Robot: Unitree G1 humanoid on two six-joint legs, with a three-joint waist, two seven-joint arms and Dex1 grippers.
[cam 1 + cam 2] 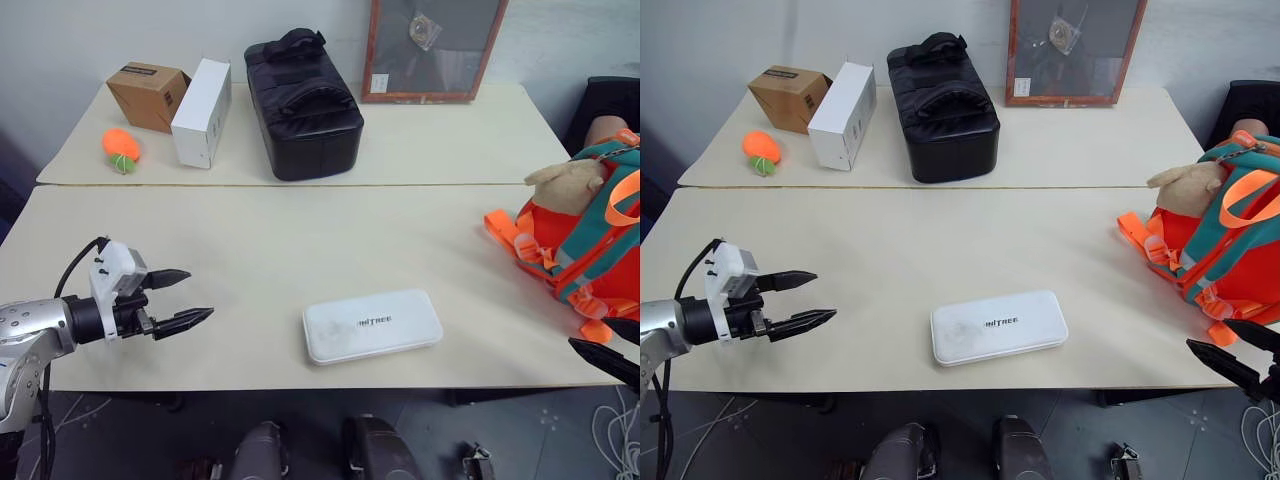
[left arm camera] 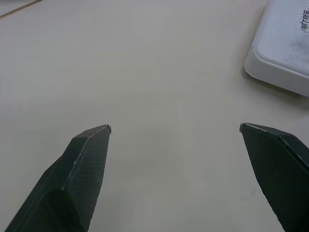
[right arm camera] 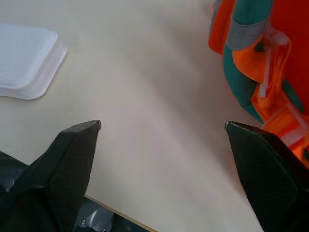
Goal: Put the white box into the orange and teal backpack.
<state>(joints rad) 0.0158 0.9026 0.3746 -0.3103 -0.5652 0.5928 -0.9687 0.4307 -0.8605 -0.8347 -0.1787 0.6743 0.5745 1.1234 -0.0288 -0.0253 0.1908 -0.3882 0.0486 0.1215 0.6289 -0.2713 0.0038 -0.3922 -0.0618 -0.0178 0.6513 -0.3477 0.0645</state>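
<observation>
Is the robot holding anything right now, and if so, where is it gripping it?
Nothing. Both the left gripper and right gripper have open, empty jaws.

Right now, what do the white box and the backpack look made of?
White box: likely hard plastic with a smooth, faintly glossy shell, rounded moulded corners and printed grey lettering. Orange and teal backpack: woven fabric, matte, with webbing straps; the tan toy on it looks plush.
</observation>
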